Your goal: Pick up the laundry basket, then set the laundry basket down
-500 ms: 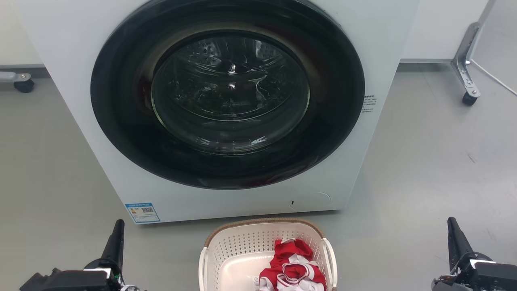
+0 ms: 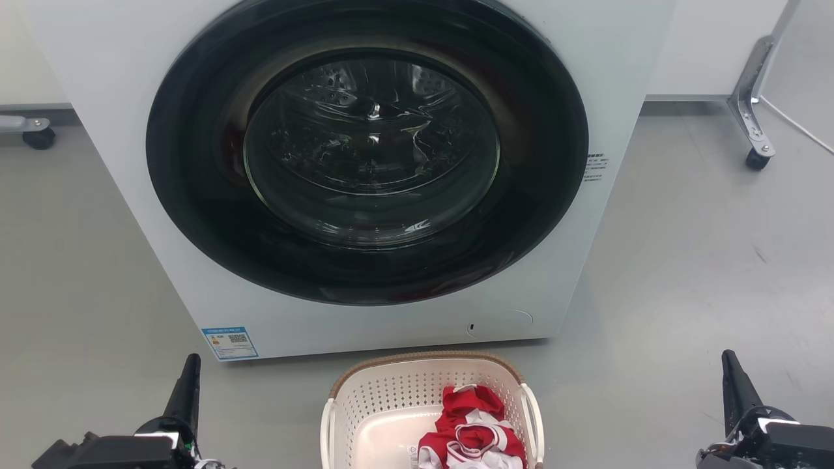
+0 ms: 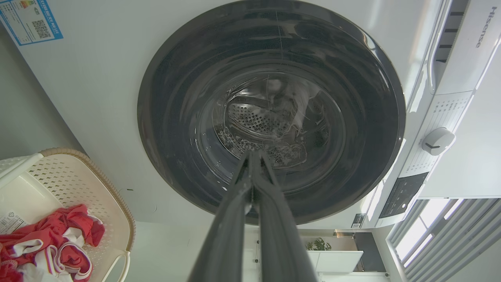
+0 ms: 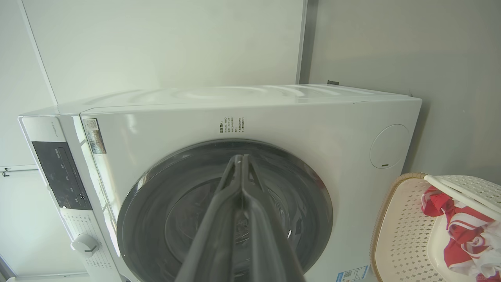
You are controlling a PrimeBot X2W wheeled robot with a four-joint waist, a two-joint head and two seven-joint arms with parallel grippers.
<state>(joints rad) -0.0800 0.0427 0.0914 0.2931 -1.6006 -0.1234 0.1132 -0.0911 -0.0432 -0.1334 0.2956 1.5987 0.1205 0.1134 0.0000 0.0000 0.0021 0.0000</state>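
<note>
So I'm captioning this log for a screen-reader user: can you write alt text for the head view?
A cream-white perforated plastic laundry basket with a brown woven-look rim, holding red-and-white clothing, sits on the grey floor before a white front-loading washer. The left gripper and right gripper flank it at the lower corners, fingers pointing up, touching nothing.

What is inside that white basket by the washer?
A crumpled red-and-white garment lies in the laundry basket, toward its right side; anything beneath it is hidden.

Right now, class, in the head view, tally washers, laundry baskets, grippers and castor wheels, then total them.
washer: 1
laundry basket: 1
left gripper and right gripper: 2
castor wheels: 2
Total: 6
</note>
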